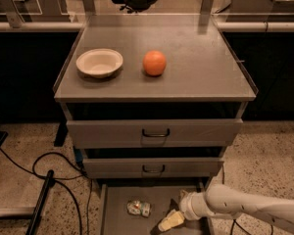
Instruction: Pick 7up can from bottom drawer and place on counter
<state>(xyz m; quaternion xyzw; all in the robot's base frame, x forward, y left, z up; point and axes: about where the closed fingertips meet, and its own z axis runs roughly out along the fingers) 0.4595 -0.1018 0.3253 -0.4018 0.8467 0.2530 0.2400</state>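
Observation:
The 7up can (139, 208), small and silvery with green marks, lies on its side on the grey floor of the open bottom drawer (117, 219). My gripper (167, 221) reaches in from the lower right on a white arm and sits in the drawer just right of the can, a short gap away. The counter (201, 67) is the flat grey top of the cabinet above.
A white bowl (99, 62) and an orange (154, 63) sit on the counter's left half. Two upper drawers with black handles (155, 132) are shut. Black cables (49, 180) trail on the speckled floor at left.

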